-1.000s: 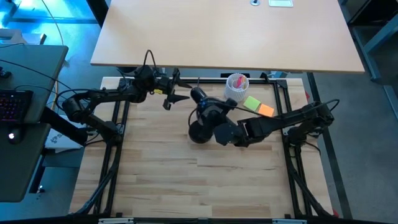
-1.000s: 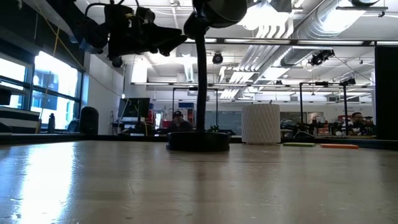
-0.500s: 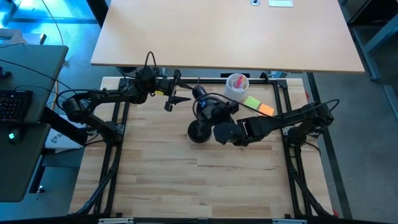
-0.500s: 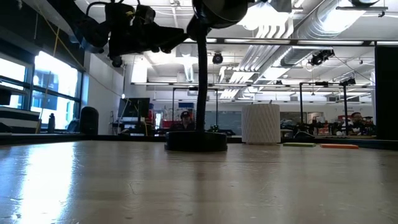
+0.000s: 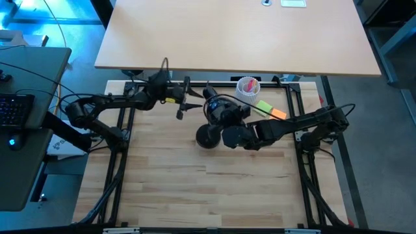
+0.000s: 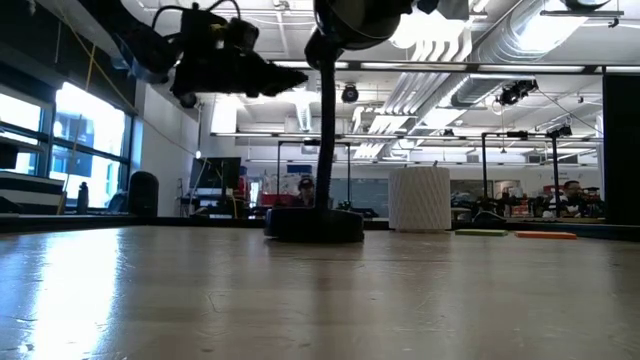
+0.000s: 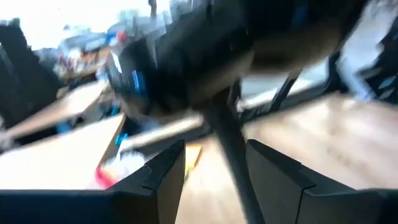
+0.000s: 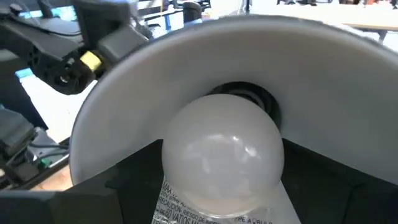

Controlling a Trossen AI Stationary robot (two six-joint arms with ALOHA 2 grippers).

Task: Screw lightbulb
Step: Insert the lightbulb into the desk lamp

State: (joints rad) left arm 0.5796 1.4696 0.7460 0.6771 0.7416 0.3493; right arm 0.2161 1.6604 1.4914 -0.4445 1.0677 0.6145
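Observation:
The black desk lamp stands on its round base (image 5: 208, 136), and its neck (image 6: 325, 130) rises to the head (image 5: 218, 109). The white lightbulb (image 8: 221, 155) sits inside the head's white inner shade (image 8: 155, 81), in front of the dark socket (image 8: 249, 96); its screw base is hidden. My right gripper (image 5: 233, 134) is shut on the bulb at the head's mouth. My left gripper (image 5: 185, 104) is open and raised beside the lamp; in the left wrist view its fingers (image 7: 161, 180) stand on either side of the neck (image 7: 230, 143). My right gripper holds the lightbulb's rounded glass (image 8: 186, 186) between its two fingers, which come at it level from the table's right side into the lamp head. The bulb is clear of the table, inside the shade. The touching spots show at the bulb's left and right sides, below the picture's middle.
A white ribbed cup (image 5: 247, 88) with pink things in it stands at the far edge, also in the low view (image 6: 418, 198). Green and orange flat pieces (image 5: 270, 110) lie beside it. The near half of the wooden table (image 5: 208, 188) is bare.
My left gripper has moved toward the table's right edge, closer to the lamp's neck, staying open and raised. My right gripper has kept its hold on the bulb at the lamp head.

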